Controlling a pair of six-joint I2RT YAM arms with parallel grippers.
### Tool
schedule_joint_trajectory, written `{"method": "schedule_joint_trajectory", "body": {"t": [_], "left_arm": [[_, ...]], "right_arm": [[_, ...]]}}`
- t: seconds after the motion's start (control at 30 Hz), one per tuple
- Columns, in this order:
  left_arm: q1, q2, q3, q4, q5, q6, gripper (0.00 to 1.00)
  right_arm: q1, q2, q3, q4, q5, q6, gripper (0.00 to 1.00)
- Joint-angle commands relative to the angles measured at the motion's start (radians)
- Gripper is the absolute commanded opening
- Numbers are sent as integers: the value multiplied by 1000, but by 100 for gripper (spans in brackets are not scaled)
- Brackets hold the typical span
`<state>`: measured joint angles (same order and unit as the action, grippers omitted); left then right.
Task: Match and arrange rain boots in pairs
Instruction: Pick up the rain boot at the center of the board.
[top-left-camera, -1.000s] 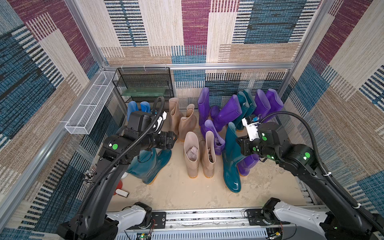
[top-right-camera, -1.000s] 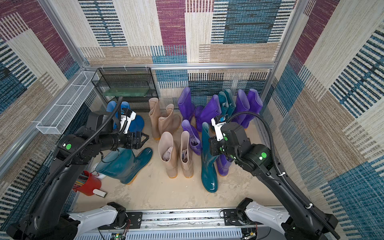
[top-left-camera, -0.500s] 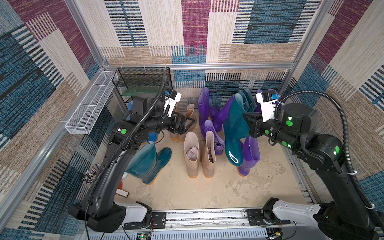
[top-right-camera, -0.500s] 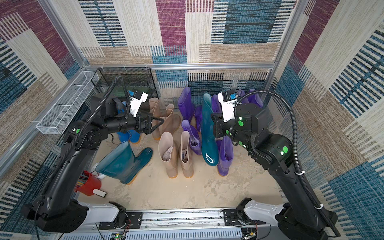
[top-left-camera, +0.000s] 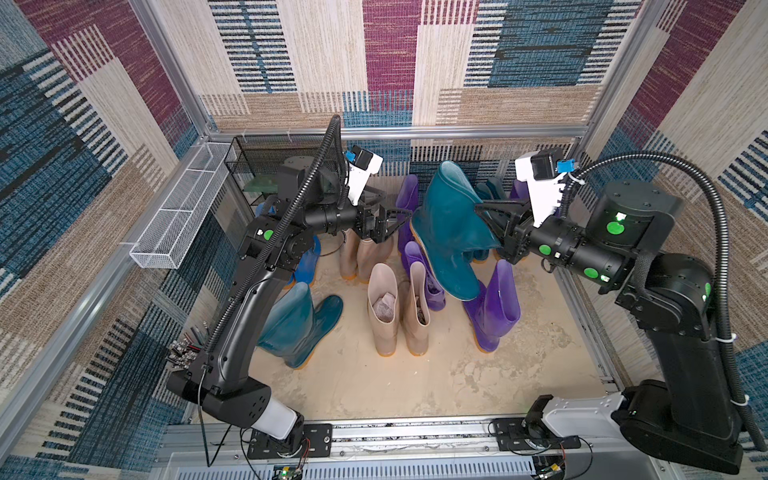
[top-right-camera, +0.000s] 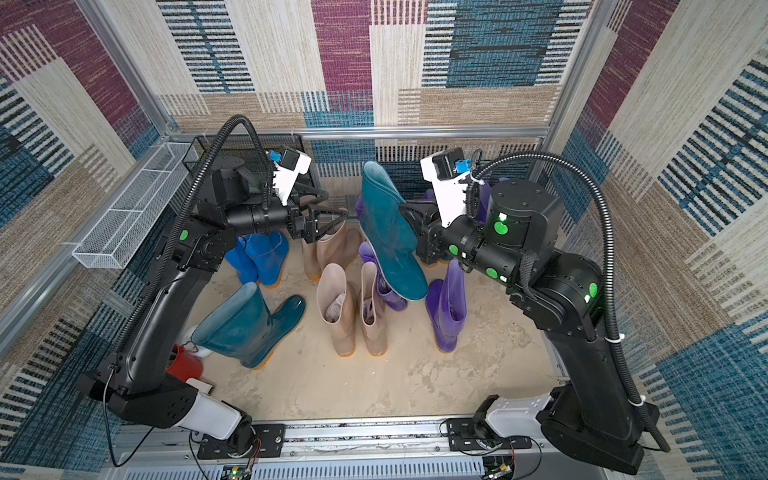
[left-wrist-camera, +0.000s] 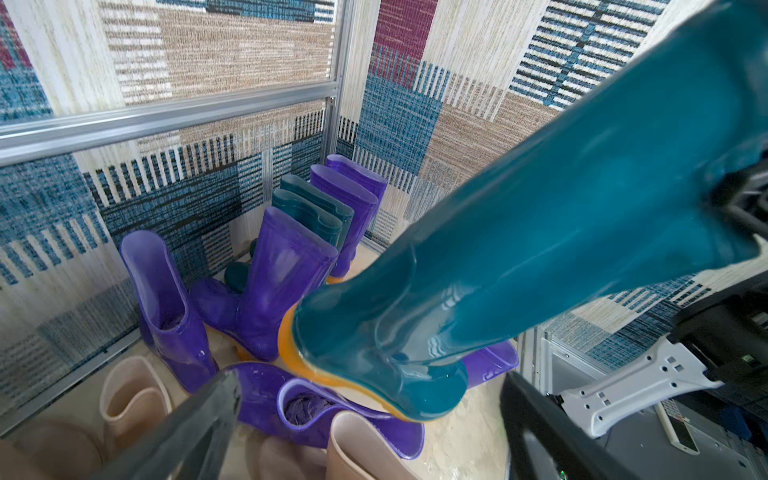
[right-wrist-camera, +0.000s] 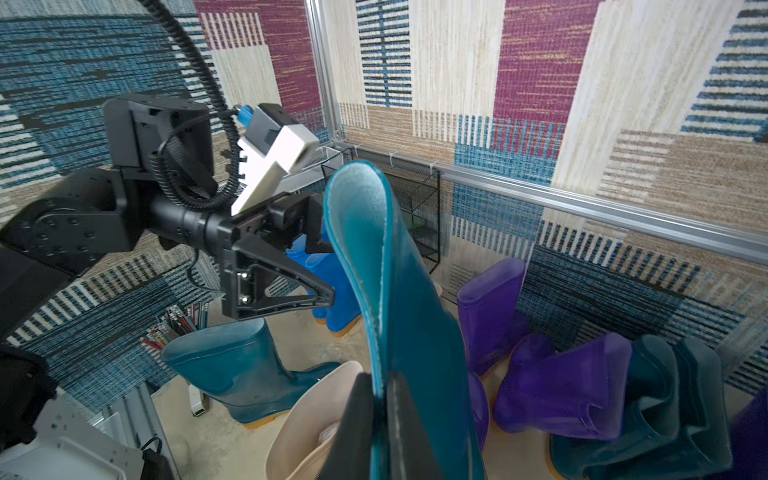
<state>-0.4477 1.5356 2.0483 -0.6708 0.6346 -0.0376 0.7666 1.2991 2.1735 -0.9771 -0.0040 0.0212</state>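
Observation:
A tall dark teal rain boot (top-left-camera: 449, 232) (top-right-camera: 386, 232) hangs tilted in the air, toe down, above the purple and beige boots. My right gripper (top-left-camera: 484, 216) (right-wrist-camera: 380, 382) is shut on the rim of its shaft. My left gripper (top-left-camera: 390, 222) (left-wrist-camera: 368, 384) is open just left of that boot, holding nothing. A matching teal boot (top-left-camera: 299, 328) stands at the front left. A beige pair (top-left-camera: 384, 311) stands in the middle, with a purple boot (top-left-camera: 494, 311) to its right. Blue boots (top-right-camera: 262, 257) stand behind my left arm.
More purple and teal boots (left-wrist-camera: 324, 208) crowd the back right corner, and two beige ones (top-right-camera: 332, 245) stand at the back. A black wire rack (top-left-camera: 266, 166) and a white wire basket (top-left-camera: 174, 220) line the left wall. A red cup (top-right-camera: 183, 363) sits at the front left.
My right arm has lifted the teal boot off the floor and swung it up and back. My left gripper has risen from the front left teal boot towards the middle and opened wider.

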Motion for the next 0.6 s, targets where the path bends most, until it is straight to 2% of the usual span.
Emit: {"method": "schedule_joint_trajectory", "body": {"t": [0.0,0.1,0.2,0.33,0.57], "left_arm": [[1,0,20,90,5,46,100],[0,-22,10,134,-8,51,100],[-1,-32,11,186,31,31,100],[-1,-25,25,162,73,42,100],[-2,-80,-79,181,282,45,100]], "right_arm": [[5,8,47,79,-73,-25,0],[8,15,66,75,-112,-25,0],[14,15,57,86,-173,-21,0],[36,10,14,121,-260,-6,0],[67,-1,-30,143,-294,-15,0]]}}
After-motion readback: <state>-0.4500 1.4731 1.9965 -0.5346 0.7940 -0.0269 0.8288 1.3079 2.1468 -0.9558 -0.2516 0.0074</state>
